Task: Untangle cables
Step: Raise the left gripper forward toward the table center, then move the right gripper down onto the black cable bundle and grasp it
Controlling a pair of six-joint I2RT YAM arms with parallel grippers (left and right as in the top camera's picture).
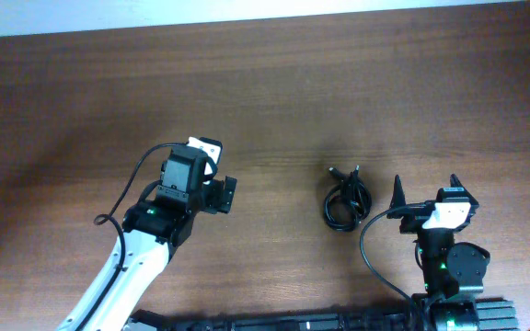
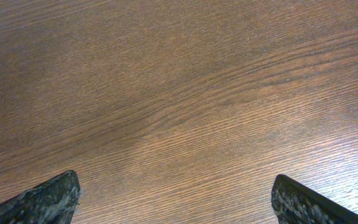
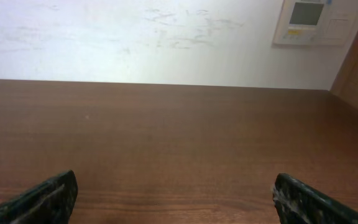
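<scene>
The cables (image 1: 346, 199) lie in one small black knot on the table (image 1: 265, 74), at about 4 o'clock from the middle of the overhead view. The loops overlap closely, so I cannot tell how many cords there are. Two short plugs stick out at the knot's 11 and 12 o'clock; they are too small to tell their colour. The knot lies free of both grippers.

The right gripper (image 1: 426, 190) sits near the cables, at their 3 o'clock, and is apart from them. It is released, with its two fingers spread wide and pointing toward 12 o'clock. In the right wrist view the fingers (image 3: 45, 199) show only as dark tips at the two bottom corners, with bare wood between them. Beyond the table edge stands a pale wall (image 3: 135, 37), with a panel (image 3: 309, 22) at 1 o'clock.

The left gripper (image 1: 217, 176) is at the cables' 9 o'clock, well apart from them. It sits at the end of a white arm (image 1: 127, 267) that comes in from 7 o'clock. It too is released. In the left wrist view its fingers (image 2: 45, 199) stand far apart at the lower corners, and only wood grain lies between them.
</scene>
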